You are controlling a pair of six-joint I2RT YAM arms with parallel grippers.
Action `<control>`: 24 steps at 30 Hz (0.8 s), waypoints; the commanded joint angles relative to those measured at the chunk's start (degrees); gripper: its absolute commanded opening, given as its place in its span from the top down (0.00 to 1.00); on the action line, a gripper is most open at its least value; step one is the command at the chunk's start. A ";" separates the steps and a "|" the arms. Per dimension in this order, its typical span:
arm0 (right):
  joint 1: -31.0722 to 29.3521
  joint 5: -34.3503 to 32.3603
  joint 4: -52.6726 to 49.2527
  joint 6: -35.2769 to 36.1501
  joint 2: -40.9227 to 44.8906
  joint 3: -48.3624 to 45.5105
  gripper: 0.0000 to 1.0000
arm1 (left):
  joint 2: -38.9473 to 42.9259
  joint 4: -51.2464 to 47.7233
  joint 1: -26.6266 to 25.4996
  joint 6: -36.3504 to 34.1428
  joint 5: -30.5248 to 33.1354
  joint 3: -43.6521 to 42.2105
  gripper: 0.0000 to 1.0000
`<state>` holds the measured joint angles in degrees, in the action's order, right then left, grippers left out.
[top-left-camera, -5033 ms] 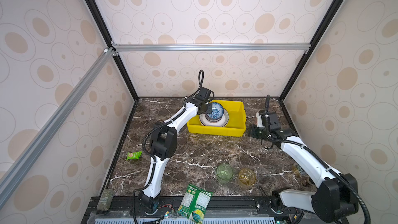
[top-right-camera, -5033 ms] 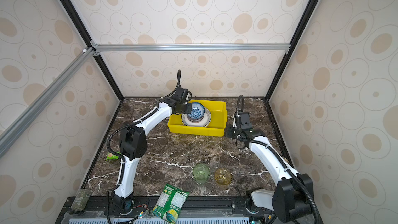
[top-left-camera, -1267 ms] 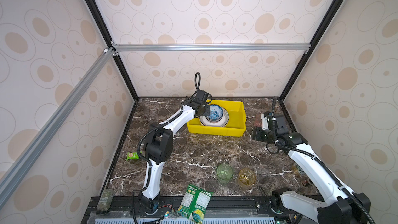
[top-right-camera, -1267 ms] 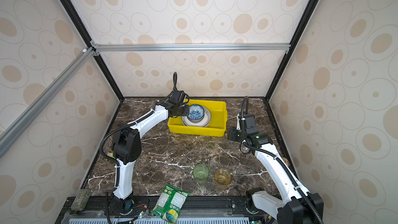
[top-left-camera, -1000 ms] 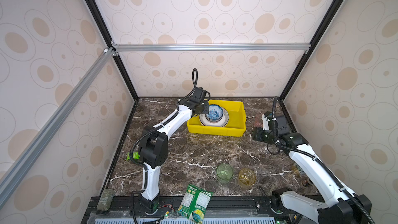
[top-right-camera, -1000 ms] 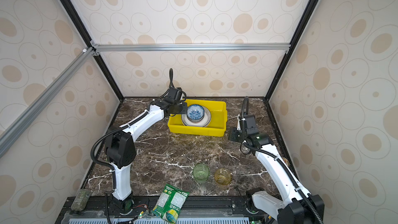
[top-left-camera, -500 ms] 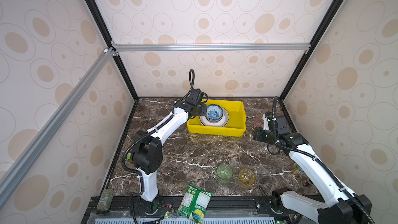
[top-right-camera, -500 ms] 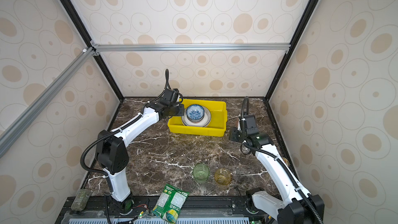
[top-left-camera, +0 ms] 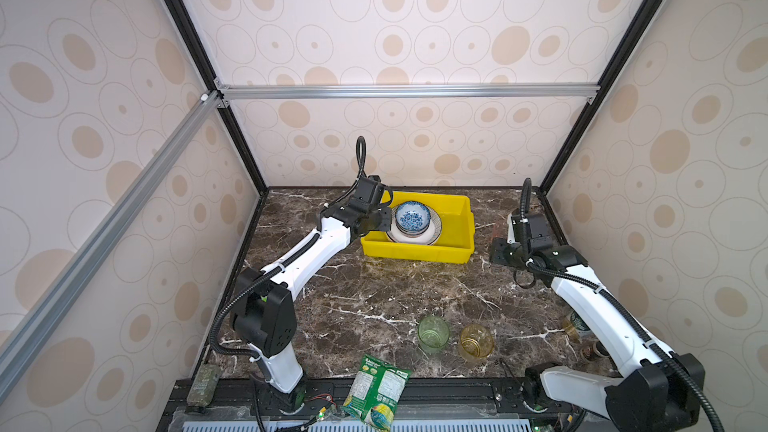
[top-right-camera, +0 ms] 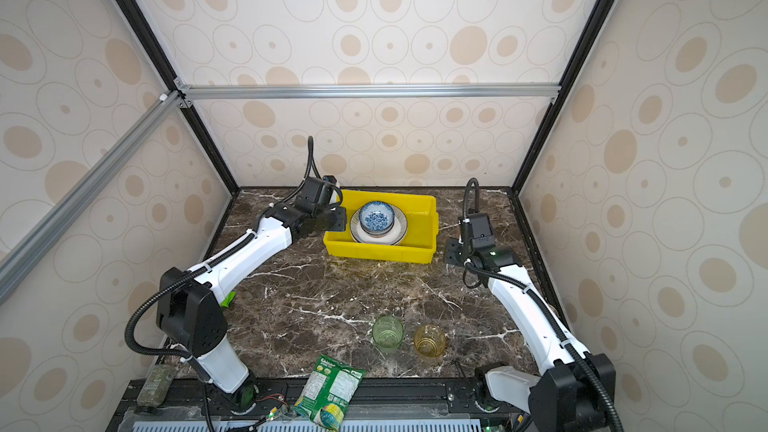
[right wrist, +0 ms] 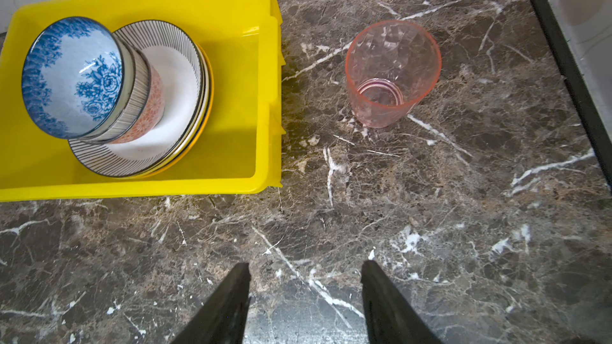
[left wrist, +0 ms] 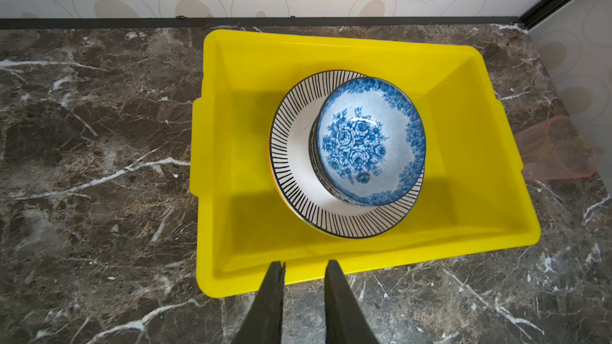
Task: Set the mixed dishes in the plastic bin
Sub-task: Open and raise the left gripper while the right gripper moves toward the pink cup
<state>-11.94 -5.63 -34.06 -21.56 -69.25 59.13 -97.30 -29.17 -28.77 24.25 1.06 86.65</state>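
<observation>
Hovering over the 9 o'clock wall of the plastic bin [top-left-camera: 415, 249], the left gripper [left wrist: 305, 264] grasps nothing. Its jaws are parted by a narrow gap only, which reads as a release with the arm clear of the dishes. The bin sits at 12 o'clock on the table [top-left-camera: 374, 292]. Inside it the blue floral bowl [left wrist: 367, 140] tops a nest of smaller bowls, all seated in the striped plate [left wrist: 291, 160] with further plates beneath. Stacking them this way likely keeps the load steady and leaves bare yellow floor at the bin's 3 and 9 o'clock ends for the glasses. The right gripper [right wrist: 305, 264] is released too, its jaws wide and empty. It is aimed at the pink tumbler [right wrist: 390, 74], which stands upright just beside the bin's 3 o'clock wall, so that glass looks like the next pick. The green tumbler [top-left-camera: 433, 333] and amber tumbler [top-left-camera: 476, 342] wait side by side near 6 o'clock, not yet binned. A snack packet [top-left-camera: 376, 390] lies on the front edge, not part of the job.
</observation>
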 commanded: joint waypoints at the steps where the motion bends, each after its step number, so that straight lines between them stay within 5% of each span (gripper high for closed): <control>1: 1.62 -0.35 0.65 0.16 -1.43 2.09 0.43 | 3.15 0.08 -0.05 -2.25 2.17 -1.44 0.76; 13: 7.90 0.56 3.43 0.50 -4.81 2.56 0.44 | 8.76 2.27 -0.05 -2.61 5.13 -8.61 0.74; 24: 17.98 9.07 7.52 -2.45 -7.81 2.03 0.45 | 9.67 3.90 0.12 -1.91 5.53 -11.15 0.74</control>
<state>4.19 0.19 -28.29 -22.35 -75.83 60.36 -88.92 -26.44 -28.77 22.85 5.63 75.64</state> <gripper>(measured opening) 0.556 0.264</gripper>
